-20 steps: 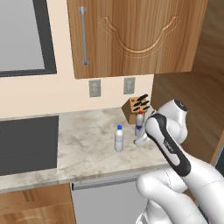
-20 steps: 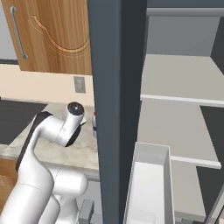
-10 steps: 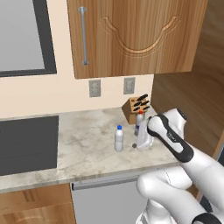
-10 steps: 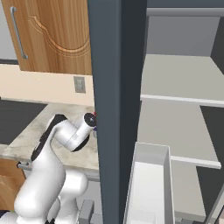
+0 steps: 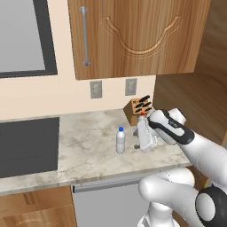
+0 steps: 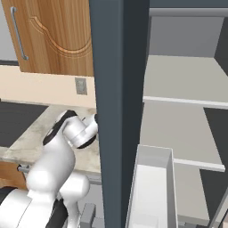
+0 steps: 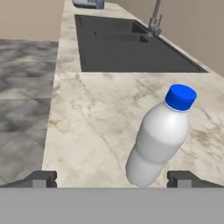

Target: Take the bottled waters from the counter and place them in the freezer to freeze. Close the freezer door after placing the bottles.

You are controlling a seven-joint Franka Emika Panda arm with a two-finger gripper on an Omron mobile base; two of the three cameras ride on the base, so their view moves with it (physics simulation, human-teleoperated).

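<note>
A blue-capped bottled water (image 5: 120, 141) stands upright on the beige counter (image 5: 84, 150). In the hand view this bottle (image 7: 159, 138) is close up and sits between my fingertips (image 7: 41, 178), nearer the right one and touching neither. My gripper (image 5: 138, 141) is open, low over the counter just right of that bottle. The red-capped bottle (image 5: 142, 114) stands behind my hand, with little more than its cap showing. The freezer (image 6: 187, 116) is open, with pale shelves and a pulled-out drawer (image 6: 151, 191). Its dark freezer door (image 6: 118, 102) stands open between arm and shelves.
A wooden knife block (image 5: 137, 108) stands by the wall behind the bottles. The black drainboard (image 5: 26, 146) lies at the left. A dark sink (image 7: 127, 43) with a faucet (image 7: 154, 19) lies further along the counter. Wooden wall cabinets (image 5: 133, 35) hang overhead.
My hand has turned a little at counter height beside the blue-capped bottle. The jaws stayed open and the bottles have not moved.
</note>
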